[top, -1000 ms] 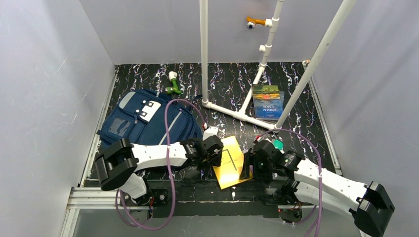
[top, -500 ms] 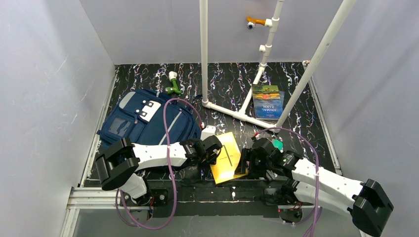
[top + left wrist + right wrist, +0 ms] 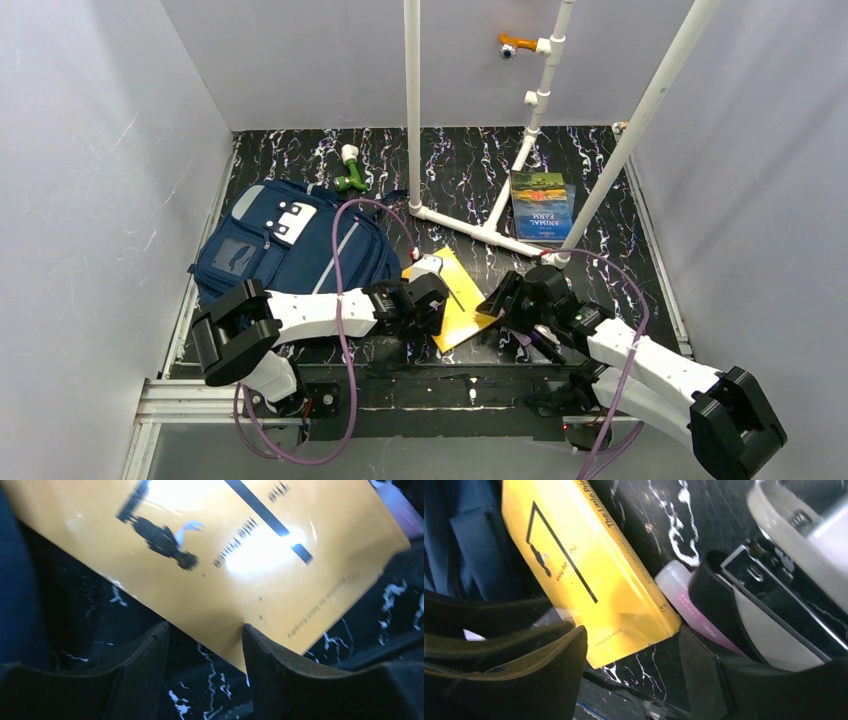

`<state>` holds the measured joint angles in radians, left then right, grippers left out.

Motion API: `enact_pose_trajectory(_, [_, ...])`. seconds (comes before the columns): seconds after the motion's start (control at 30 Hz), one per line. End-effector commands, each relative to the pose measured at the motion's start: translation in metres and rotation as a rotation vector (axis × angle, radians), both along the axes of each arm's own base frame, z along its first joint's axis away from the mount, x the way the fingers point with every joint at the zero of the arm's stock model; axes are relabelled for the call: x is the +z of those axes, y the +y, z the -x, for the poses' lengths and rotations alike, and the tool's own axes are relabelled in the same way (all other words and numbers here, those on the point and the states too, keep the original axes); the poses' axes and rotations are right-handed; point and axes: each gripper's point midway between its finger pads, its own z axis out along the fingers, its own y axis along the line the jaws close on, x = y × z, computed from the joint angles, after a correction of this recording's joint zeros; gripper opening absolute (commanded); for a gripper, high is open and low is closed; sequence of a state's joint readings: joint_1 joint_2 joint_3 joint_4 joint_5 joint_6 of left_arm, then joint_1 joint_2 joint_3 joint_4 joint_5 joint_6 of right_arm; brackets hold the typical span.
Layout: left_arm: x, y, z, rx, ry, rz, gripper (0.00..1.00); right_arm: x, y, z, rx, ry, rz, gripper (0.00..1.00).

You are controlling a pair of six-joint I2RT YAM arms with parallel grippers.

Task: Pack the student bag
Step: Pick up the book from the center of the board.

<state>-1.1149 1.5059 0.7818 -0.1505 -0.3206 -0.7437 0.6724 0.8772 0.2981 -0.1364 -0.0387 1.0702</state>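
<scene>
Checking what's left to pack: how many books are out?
3: a yellow book right of the student bag; two blue books, one on the other, at the far right. Others may be hidden.

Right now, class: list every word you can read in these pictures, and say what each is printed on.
"ANIMAL FARM": cover of the upper blue book, upright in the top view.
"The Little Pri", cut off at the picture's edge: spine of the yellow book.
Small print on the yellow book's cover: too blurred to read.
Pink label on the bottle: too blurred to read.
</scene>
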Motion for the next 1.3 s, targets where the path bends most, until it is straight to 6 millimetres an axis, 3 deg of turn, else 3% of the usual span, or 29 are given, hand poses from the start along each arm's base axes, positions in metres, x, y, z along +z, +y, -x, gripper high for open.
enact_pose_trajectory(0.0, [0.034, -0.02, 0.01, -0.165, -0.029, 0.083, 0.57, 0.057, 0.007, -0.047, 0.009, -0.208, 0.001, 0.77])
enact_pose_trajectory(0.13, [0.08, -0.024, -0.008, -0.252, -0.13, 0.087, 0.67, 0.052, -0.002, -0.026, 0.114, -0.146, 0.087, 0.88])
enact_pose_trajectory(0.23, [0.096, -0.021, -0.031, -0.245, -0.131, 0.096, 0.68, 0.054, 0.002, -0.007, 0.148, -0.098, 0.026, 0.91])
enact_pose_trajectory(0.37, [0.092, -0.019, -0.063, -0.225, -0.089, 0.114, 0.68, 0.05, 0.0, 0.002, 0.141, -0.071, 0.005, 0.97])
enact_pose_trajectory(0.53, [0.063, -0.023, -0.098, -0.211, -0.085, 0.047, 0.65, 0.04, 0.015, 0.01, 0.158, 0.014, -0.083, 0.98])
enact_pose_trajectory(0.7, [0.064, -0.026, -0.126, -0.172, -0.109, 0.056, 0.64, 0.03, 0.026, 0.012, 0.052, 0.096, -0.237, 0.94])
enact_pose_trajectory(0.97, [0.026, -0.018, -0.122, -0.133, -0.021, 0.042, 0.58, 0.015, 0.023, 0.006, -0.027, 0.106, -0.259, 0.93])
enact_pose_trajectory(1.13, [0.003, -0.023, -0.11, -0.154, 0.071, 0.078, 0.43, 0.005, 0.019, -0.006, -0.092, 0.048, -0.273, 0.88])
enact_pose_trajectory(1.27, [-0.013, -0.023, -0.1, -0.147, 0.134, 0.098, 0.33, 0.011, 0.017, -0.016, -0.149, -0.045, -0.322, 0.86])
